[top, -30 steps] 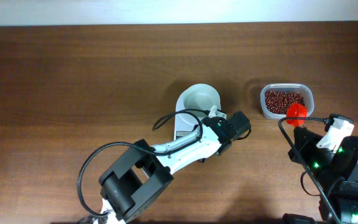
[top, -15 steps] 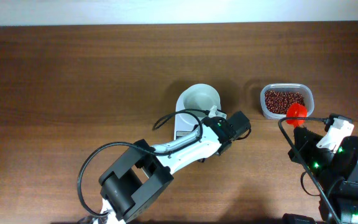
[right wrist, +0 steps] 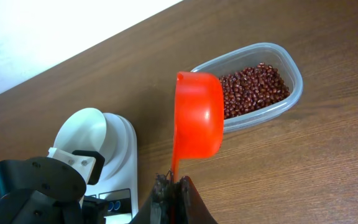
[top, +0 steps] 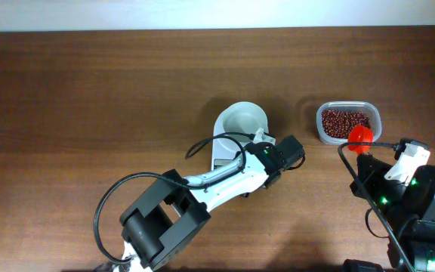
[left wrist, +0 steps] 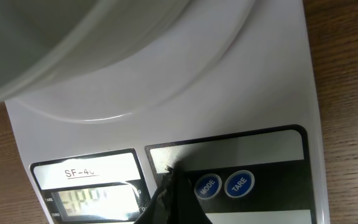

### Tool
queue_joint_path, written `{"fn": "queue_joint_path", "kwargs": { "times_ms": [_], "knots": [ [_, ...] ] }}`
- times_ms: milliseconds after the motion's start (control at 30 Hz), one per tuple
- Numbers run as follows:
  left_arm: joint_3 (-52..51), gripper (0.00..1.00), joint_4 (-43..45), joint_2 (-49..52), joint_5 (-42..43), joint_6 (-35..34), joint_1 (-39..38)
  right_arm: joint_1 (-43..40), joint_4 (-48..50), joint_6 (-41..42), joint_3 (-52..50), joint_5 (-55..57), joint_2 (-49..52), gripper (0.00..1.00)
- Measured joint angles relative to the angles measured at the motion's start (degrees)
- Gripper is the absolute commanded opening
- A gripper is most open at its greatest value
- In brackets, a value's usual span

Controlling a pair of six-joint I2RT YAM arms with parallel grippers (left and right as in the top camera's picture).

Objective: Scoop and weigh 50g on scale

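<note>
Red scoop [top: 362, 134] in the closed right fingers [right wrist: 166, 200] hovers at the beans' [top: 344, 121] 5 o'clock, closed left fingers [left wrist: 166, 198] prod the scale [left wrist: 247, 93], bowl [top: 243, 119] empty: nothing weighed.

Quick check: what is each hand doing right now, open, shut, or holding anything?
Left hand: closed, empty, tips at the scale's button panel.
Right hand: closed on the red scoop's handle.

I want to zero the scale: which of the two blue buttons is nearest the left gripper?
The MODE button, right beside the left gripper; the TARE button lies beyond it, farther from the gripper.
</note>
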Motion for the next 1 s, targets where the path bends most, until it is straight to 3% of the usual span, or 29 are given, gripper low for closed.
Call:
{"fn": "queue_joint_path", "kwargs": {
  "times_ms": [333, 567, 867, 900, 933, 1000],
  "knots": [
    [-0.1, 0.00, 0.7, 0.0, -0.4, 0.0, 0.0, 0.0, 0.0, 0.0, 0.0, 0.0, 0.0, 0.04],
    [0.3, 0.00, -7.6, -0.5, 1.0, -0.2, 0.1, 0.0, 0.0, 0.0, 0.0, 0.0, 0.1, 0.04],
    [0.4, 0.00, -7.2, -15.7, 2.7, 1.6, 0.7, 0.0, 0.0, 0.1, 0.0, 0.0, 3.4, 0.04],
    [0.4, 0.05, -7.2, -17.8, 2.7, 2.5, 1.0, 0.0, 0.0, 0.0, 0.0, 0.0, 4.0, 0.04],
    [0.5, 0.18, -7.3, -19.9, 2.7, 3.6, 1.5, 0.0, 0.0, 0.0, 0.0, 0.0, 4.6, 0.04],
    [0.5, 0.59, -8.3, -24.3, 2.8, 6.5, 2.8, 0.0, 0.0, 0.1, 0.0, 0.0, 5.8, 0.04]
  ]
}}
